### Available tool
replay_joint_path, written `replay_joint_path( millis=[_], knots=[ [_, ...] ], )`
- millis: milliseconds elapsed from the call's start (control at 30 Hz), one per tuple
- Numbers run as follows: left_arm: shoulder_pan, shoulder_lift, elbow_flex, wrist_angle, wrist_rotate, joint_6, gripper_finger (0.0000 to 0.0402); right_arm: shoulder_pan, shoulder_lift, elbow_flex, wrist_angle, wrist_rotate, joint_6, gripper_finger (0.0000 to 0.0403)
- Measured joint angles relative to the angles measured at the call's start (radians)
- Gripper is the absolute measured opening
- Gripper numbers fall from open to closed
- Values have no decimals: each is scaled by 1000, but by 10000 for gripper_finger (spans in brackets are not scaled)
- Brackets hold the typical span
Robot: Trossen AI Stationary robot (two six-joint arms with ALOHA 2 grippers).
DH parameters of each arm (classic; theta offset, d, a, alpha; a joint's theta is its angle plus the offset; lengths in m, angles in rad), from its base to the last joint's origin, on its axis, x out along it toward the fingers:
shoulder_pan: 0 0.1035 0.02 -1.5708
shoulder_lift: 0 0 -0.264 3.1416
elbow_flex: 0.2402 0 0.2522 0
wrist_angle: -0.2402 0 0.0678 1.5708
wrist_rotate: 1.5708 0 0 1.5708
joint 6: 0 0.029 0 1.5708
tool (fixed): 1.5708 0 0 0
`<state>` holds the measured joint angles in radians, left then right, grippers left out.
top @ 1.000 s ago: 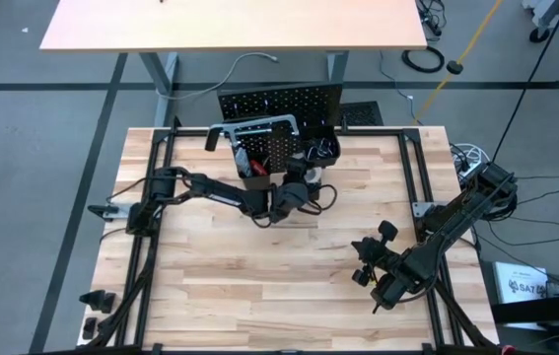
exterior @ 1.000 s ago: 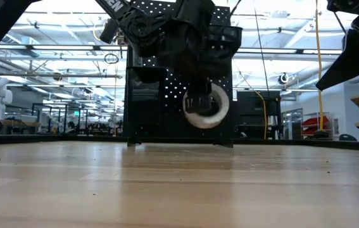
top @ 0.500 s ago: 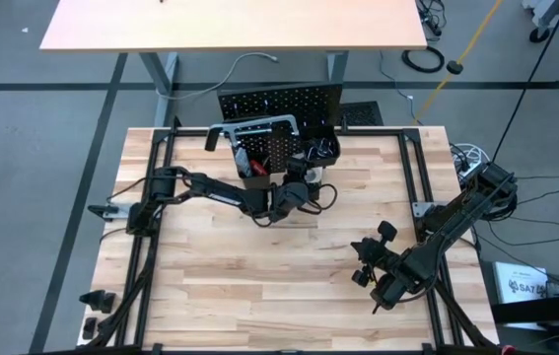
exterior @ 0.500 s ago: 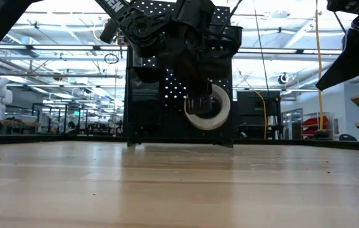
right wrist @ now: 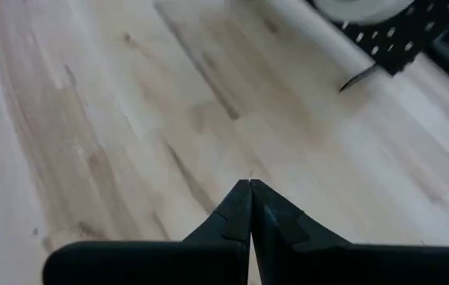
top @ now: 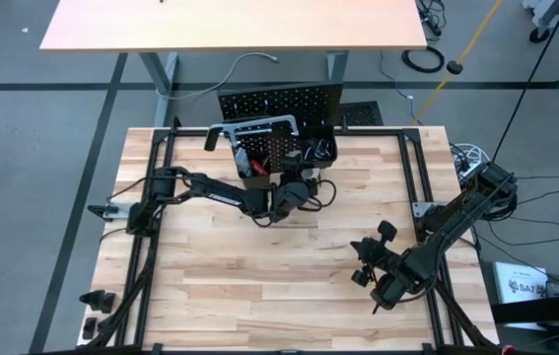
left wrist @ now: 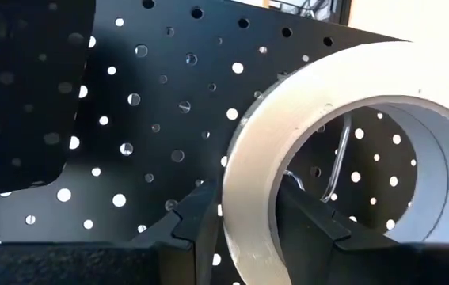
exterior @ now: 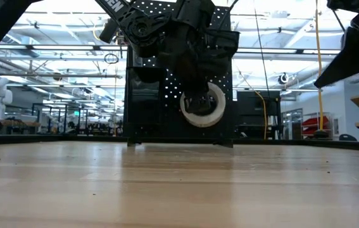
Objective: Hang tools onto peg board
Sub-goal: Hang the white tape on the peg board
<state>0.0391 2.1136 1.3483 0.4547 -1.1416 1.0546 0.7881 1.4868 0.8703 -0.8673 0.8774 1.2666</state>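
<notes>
The black peg board [top: 279,104] stands upright at the table's far edge, and it also shows in the low view [exterior: 147,95]. A grey hacksaw [top: 249,128] hangs on it, and a red-handled tool [top: 244,158] sits in one of its black bins. My left gripper [top: 304,187] is right in front of the board, shut on the white tape roll [left wrist: 351,150], which also shows in the low view [exterior: 202,106]. A silver hook [left wrist: 339,158] on the board shows through the roll's hole. My right gripper [top: 363,264] is shut and empty over the table's near right part. My left gripper pinches the tape roll's wall [left wrist: 244,214], one finger [left wrist: 307,226] inside the hole and one finger [left wrist: 188,226] outside. The fingers point toward the peg board. The roll stands on edge, its hole facing the board, lifted clear of the table.
A second black bin [top: 323,150] holding dark tools hangs on the board's right part. A black frame [top: 417,177] runs around the wooden tabletop [top: 259,286]. A tan table [top: 230,25] stands behind the board.
My left gripper has carried the tape roll a little to the left, along the peg board. The roll stays on edge and clear of the table.
</notes>
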Motion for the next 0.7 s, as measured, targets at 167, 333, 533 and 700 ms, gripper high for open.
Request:
replay_joint_path(
  millis=[167,333,533,700],
  knots=[
    [0,0,0,2,-4,-3,121,-31,0,0,39,81,-112,0],
    [0,0,0,1,-4,-55,121,-82,-38,-45,80,164,-259,0],
    [0,0,0,0,2,-55,121,-130,-284,-203,153,27,-286,0],
    [0,0,0,0,30,-56,121,-220,-632,-392,470,-146,-565,0]
  ],
)
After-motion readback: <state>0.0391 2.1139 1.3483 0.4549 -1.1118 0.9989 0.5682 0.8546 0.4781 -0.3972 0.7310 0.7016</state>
